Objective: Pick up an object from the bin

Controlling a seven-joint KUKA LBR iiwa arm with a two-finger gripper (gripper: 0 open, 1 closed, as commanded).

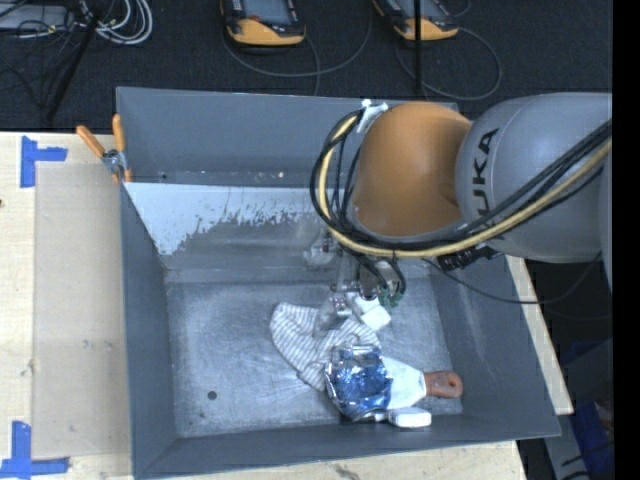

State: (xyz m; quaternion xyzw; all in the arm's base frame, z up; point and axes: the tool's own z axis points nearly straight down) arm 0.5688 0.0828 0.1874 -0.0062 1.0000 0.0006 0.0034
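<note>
Just under pincer (pixel 345 310), crumpled pale checked cloth (pixel 296 334), blue bundle (pixel 360 386) touching

A big grey arm (pixel 540 188) with a round orange cover (pixel 405 173) and black and yellow cables (pixel 330 183) comes into the grey metal bin (pixel 200 368) from the right. Its gripper (pixel 340 313) hangs low over the middle of the bin floor. It is right at the top edge of a crumpled white cloth with thin dark stripes (pixel 300 338). It is hard to tell if they touch. A shiny blue crinkled wrapper (pixel 358 386) lies on the cloth's lower end, near the bin's front wall. A small flat white piece (pixel 410 419) sits just beside the wrapper. A little reddish-brown piece (pixel 446 384) lies to their right.
</note>
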